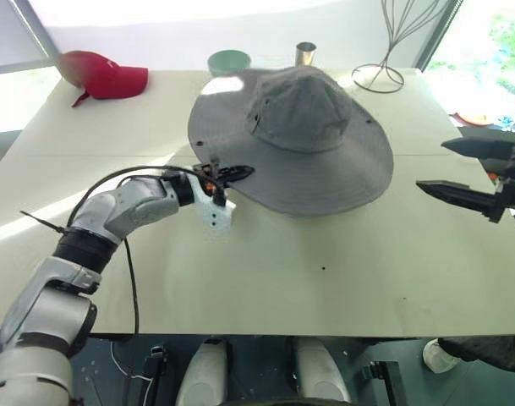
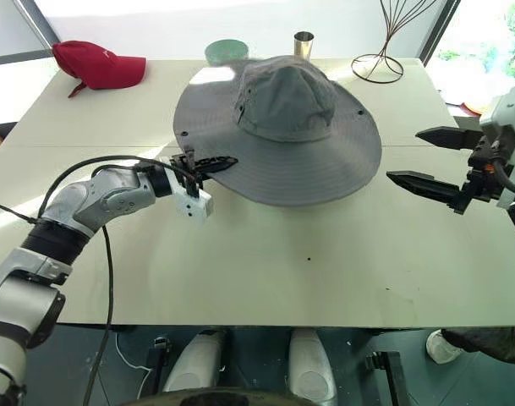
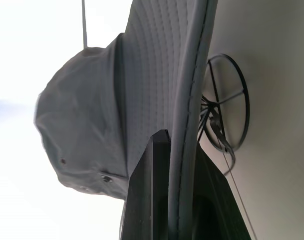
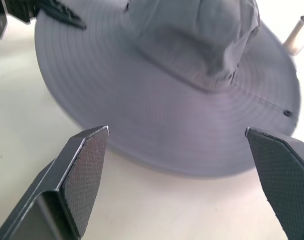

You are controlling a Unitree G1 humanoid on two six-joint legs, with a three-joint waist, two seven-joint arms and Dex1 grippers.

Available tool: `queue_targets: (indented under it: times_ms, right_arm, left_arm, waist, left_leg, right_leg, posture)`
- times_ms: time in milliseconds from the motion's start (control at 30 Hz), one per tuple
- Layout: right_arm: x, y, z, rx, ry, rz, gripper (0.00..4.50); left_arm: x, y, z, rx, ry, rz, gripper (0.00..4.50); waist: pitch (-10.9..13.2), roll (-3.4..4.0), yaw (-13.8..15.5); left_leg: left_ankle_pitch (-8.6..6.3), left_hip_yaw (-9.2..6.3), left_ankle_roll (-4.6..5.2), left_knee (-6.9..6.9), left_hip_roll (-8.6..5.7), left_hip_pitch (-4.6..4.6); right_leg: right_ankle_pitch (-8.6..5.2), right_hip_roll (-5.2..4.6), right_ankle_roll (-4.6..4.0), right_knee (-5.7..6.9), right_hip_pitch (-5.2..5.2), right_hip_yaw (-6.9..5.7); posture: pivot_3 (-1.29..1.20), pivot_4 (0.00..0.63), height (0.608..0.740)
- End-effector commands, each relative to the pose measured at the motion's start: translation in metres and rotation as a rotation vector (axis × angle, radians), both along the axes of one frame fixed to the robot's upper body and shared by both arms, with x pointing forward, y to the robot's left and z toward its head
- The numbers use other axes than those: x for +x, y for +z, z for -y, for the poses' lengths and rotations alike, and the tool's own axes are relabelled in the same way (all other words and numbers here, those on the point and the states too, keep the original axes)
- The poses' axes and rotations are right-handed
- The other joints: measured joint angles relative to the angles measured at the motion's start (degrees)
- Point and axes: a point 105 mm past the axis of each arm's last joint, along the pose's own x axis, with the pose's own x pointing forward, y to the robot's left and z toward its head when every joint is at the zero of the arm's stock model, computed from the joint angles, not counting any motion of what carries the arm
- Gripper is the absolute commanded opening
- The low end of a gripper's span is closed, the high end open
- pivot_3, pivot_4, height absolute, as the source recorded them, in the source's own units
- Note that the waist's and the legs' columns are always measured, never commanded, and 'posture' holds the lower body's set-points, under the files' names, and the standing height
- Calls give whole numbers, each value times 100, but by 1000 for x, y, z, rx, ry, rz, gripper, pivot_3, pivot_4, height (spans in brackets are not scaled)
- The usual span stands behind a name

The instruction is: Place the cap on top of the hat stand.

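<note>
1. Nearest me, my left gripper [image 2: 208, 164] is pinched closed on the near-left edge of the cap's brim, low over the pale table [image 2: 325, 262].
2. My left wrist camera adds what the head views can't: the brim edge runs straight between the two black fingers [image 3: 152, 185], and beneath the lifted brim I see the round wire base of the hat stand [image 3: 226, 112] on the table.
3. My right gripper [image 2: 426, 161] hangs off the table's right side, jaws spread wide and holding nothing, just beyond the brim without touching it; its wrist camera looks across the brim between both fingers.
4. Mid-table, the cap [image 2: 282, 127] sits draped over the hat stand, crown up, brim spread all round; from the head views the stand is hidden under it.
5. Farther back stand a green bowl [image 2: 227, 52] and a metal cup [image 2: 304, 44].
6. At the far left lies a red baseball cap [image 2: 98, 64]; at the far right rises a taller wire stand [image 2: 378, 64].
</note>
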Motion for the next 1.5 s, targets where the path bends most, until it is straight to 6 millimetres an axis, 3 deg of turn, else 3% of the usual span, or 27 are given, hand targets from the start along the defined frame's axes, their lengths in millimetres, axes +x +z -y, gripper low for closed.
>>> queue_targets:
  times_ms: [33, 267, 500, 733, 900, 1033, 1267, 1500]
  right_arm:
    - [-4, 14, -1, -32, 1, 64, 4500]
    - [-2, 13, -3, -34, 8, 70, 4500]
    - [0, 14, -3, -32, 8, 86, 4500]
    - [2, 14, -5, -37, 17, 92, 4500]
    - [3, 14, -5, -49, 22, 89, 4500]
    - [4, 12, -6, -60, 28, 86, 4500]
    - [4, 8, -6, -65, 36, 79, 4500]
    - [-3, -13, -11, -246, 71, 80, 4500]
  left_arm:
    - [0, 20, -3, -68, 15, -1, 41]
    - [-5, 2, -2, 60, -24, 38, 41]
    - [14, -4, -10, -44, 74, -60, 41]
    - [11, -14, -2, -63, 54, -91, 41]
    - [6, -14, -1, -86, 37, -124, 2303]
    - [2, -8, -6, -87, 37, -125, 4477]
    - [-1, 8, -26, -157, 93, -165, 4477]
    - [-23, 34, -63, -304, 134, -417, 4477]
  waist:
    - [0, 0, -2]
    - [0, 1, -5]
    - [-1, 2, 0]
    - [-1, 2, -11]
    - [-1, 2, -6]
    - [-1, 2, -2]
    - [-2, 3, -17]
    - [-1, 3, -26]
  left_leg:
    - [0, 0, 0, 0, 0, 0]
    - [0, 0, 0, -1, 0, 2]
    - [0, 0, 0, 1, 0, 2]
    - [0, -1, 0, 1, 0, 3]
    - [0, 0, 0, 1, 0, 3]
    - [0, 0, 0, 1, 0, 3]
    - [0, -1, 0, 0, 1, 3]
    - [0, -1, 0, -3, 3, 2]
  right_leg:
    - [0, 1, 0, 0, 0, 0]
    - [0, 1, 0, 0, 0, 0]
    - [0, 1, 0, 0, 2, 0]
    - [0, 1, 0, 1, 2, 0]
    - [0, 1, 0, 1, 1, 0]
    - [0, 1, 0, 1, 2, 0]
    - [0, 1, 0, 1, 1, 1]
    - [0, 1, -1, 3, -3, 0]
  posture:
    - [0, 150, 740]
    - [0, 150, 740]
    - [0, 150, 740]
    - [0, 150, 740]
    - [0, 150, 740]
    - [0, 150, 740]
    - [0, 150, 740]
    - [0, 150, 740]
